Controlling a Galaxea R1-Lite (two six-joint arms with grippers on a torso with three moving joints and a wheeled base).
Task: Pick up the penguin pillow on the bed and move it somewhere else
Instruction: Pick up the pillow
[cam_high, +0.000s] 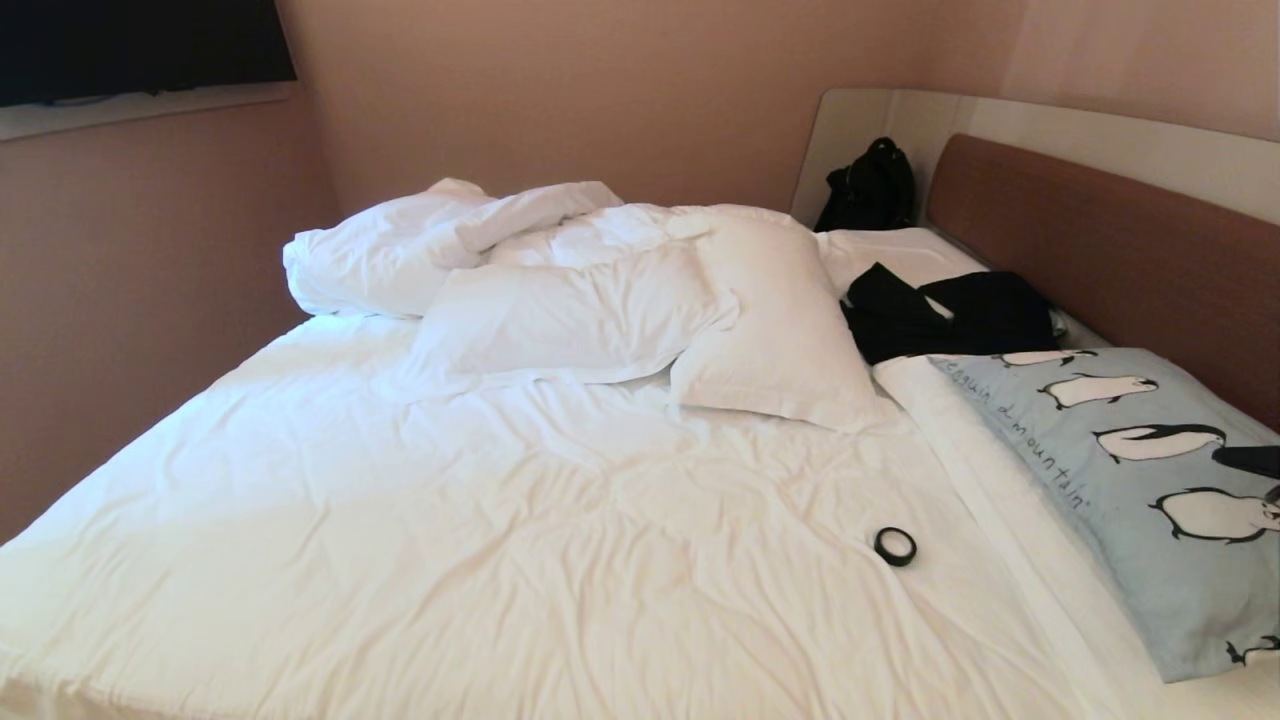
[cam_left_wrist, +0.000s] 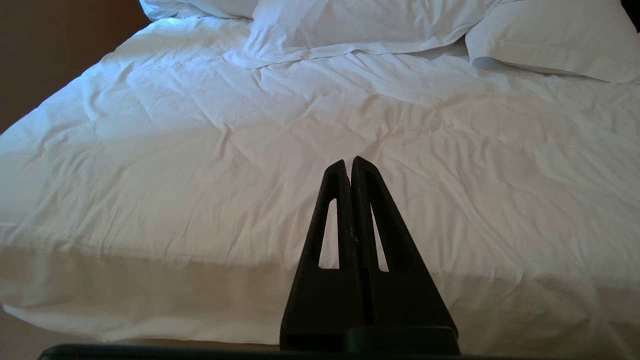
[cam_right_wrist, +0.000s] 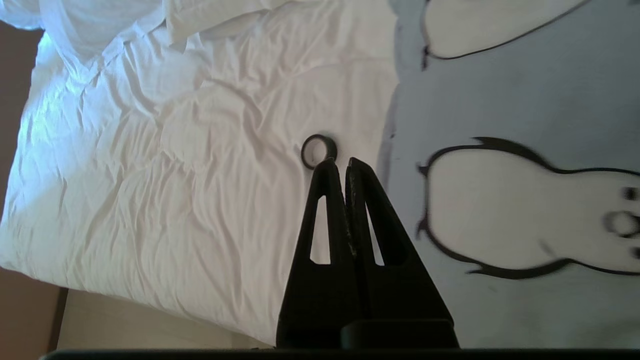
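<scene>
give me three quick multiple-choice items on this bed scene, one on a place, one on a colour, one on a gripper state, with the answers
1. Where does the penguin pillow lie on the bed?
A. by the headboard
B. at the foot
C. under the duvet

2. What colour is the small ring on the sheet?
A. white
B. black
C. red

3. How stand the right gripper fingers?
A. wide open
B. shut on the ring
C. shut, holding nothing

Answers:
1 A, it rests beside the brown headboard.
2 B, dark against the white sheet.
3 C, fingertips meet with nothing between them.
</scene>
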